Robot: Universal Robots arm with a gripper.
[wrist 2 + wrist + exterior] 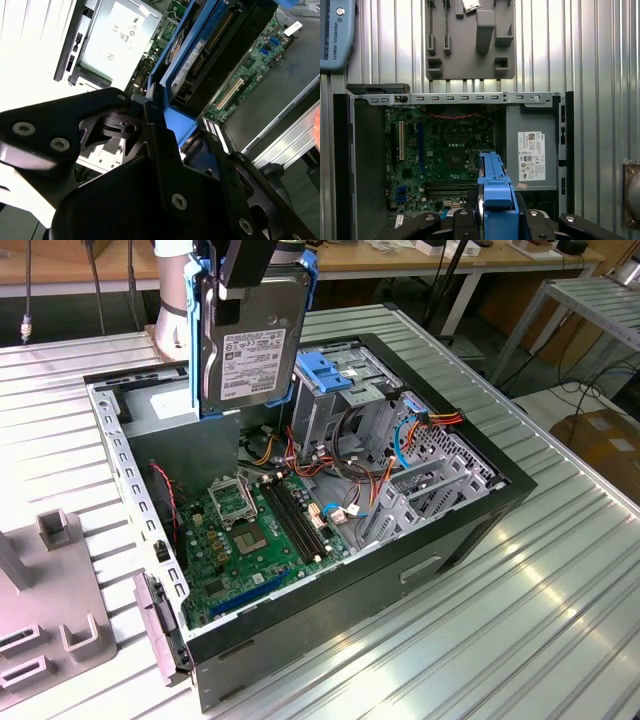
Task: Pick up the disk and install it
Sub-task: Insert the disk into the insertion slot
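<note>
Above the open computer case [470, 530], the gripper [240, 282] clamps the disk [250, 345] upright near the drive cage [335, 405]

Bright overhead light; glare on the ribbed worktop [560, 570], blown white in the second wrist view; dim shadow inside the computer case [182, 455].

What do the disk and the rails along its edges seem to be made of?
The disk: apparently metal, matt silver-grey, with a faint sheen on its flat cover. Its rails: probably moulded plastic, judging by the bright, uniform blue and the smooth, slightly glossy surface.
</note>
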